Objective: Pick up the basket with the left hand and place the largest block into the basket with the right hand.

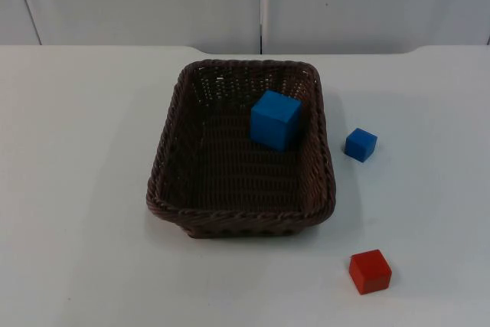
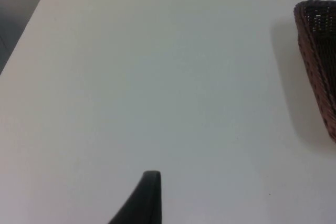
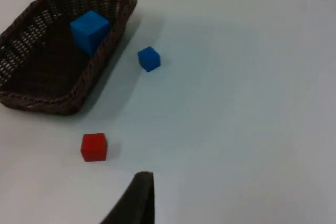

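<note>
Big blue block (image 1: 275, 119) already in basket (image 1: 168, 160), on table (image 1: 76, 189). Both end effectors pulled back, finger state can't tell. Risk: grabbing small blue block (image 1: 360, 145) at 3 o'clock needlessly.

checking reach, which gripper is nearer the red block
Right. The right gripper sits just short of the red block; the left gripper is beyond the basket, over bare table.
</note>
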Controlling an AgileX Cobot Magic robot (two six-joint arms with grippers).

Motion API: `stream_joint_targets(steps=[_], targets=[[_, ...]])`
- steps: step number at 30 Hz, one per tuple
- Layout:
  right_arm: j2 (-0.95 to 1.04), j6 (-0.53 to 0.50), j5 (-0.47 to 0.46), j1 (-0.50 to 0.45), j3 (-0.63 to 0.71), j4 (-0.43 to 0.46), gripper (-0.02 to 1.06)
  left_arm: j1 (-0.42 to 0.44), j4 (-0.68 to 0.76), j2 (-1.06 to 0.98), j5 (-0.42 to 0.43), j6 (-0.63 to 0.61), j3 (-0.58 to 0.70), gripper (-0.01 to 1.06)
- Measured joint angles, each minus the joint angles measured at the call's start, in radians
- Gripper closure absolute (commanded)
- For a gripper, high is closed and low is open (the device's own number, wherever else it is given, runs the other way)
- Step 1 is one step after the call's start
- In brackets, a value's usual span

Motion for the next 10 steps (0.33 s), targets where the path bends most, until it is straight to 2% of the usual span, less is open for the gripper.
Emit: stream_joint_targets(steps=[2, 6, 10], targets=[[0.0, 0.0, 0.0, -0.025, 0.0, 0.0, -0.01, 0.0, 0.0, 0.0, 0.0, 0.0, 0.0, 0.0], [0.0, 0.0, 0.0, -0.135, 0.0, 0.0, -0.01, 0.0, 0.0, 0.0, 0.0, 0.0, 0.0, 0.0], [0.0, 0.0, 0.0, -0.193, 0.0, 0.0, -0.01, 0.0, 0.0, 0.0, 0.0, 0.0, 0.0, 0.0]])
